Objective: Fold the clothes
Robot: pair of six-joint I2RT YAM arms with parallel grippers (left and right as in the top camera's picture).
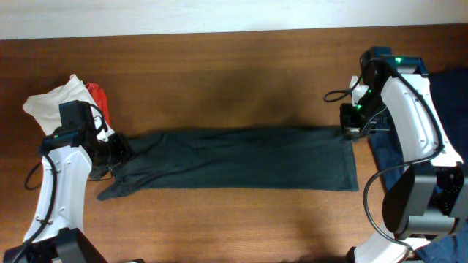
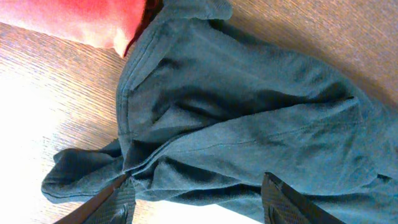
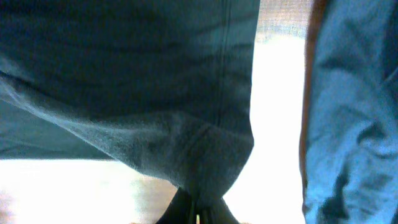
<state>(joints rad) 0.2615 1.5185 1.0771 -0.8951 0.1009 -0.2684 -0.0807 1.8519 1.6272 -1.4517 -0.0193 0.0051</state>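
Observation:
A dark green garment lies stretched out across the middle of the table. Its left end is bunched and wrinkled. My left gripper sits at that left end; in the left wrist view its fingers are open on either side of the bunched cloth. My right gripper is at the garment's far right corner. In the right wrist view its fingers are shut on a pinched fold of the dark green cloth.
A pile of white and red clothes lies at the far left; the red cloth touches the garment's end. A blue garment lies at the right edge, also in the right wrist view.

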